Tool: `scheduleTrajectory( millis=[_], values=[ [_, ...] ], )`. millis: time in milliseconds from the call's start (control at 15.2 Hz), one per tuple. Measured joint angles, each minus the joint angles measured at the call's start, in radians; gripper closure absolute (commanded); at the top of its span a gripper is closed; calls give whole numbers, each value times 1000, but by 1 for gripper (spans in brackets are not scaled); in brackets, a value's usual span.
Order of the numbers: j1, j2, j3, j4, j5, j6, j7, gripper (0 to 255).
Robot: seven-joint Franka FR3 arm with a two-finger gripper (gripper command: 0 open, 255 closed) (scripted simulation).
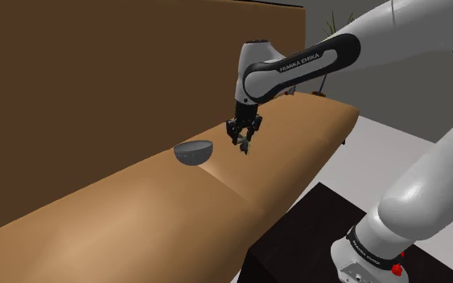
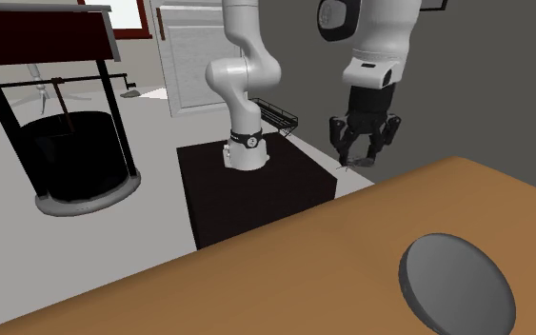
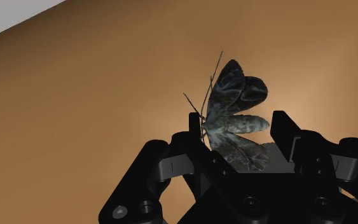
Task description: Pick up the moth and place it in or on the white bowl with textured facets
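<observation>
The end effector hangs in the air above the brown bench, and it has the moth between its two black fingers. The fingers are closed part of the way, just enough to pinch the moth's body. The dark wings and thin feelers stick up past the fingertips. So the moth is off the bench and up in the grip. The bowl looks grey here, not white. It sits on the bench, near the end effector and a little lower, on the shoulder view's left. In the second exterior view the bowl shows as a round grey shape at the lower right, with the end effector higher up and behind it. The job now, I think, is to carry the moth over to the bowl. The arm should move slowly sideways and stay high, so the moth does not bump the rim. The grip should stay the same — a harder squeeze could crush the wings, and a looser one could drop the moth. Once the moth is right over the middle of the bowl, the arm should go down low and then open the fingers gently.
</observation>
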Motion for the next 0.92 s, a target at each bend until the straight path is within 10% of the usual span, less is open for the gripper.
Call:
scheduleTrajectory(
  millis=[924],
  values=[
    [110,565,15,776,-165,-235,159,255]
  ],
)
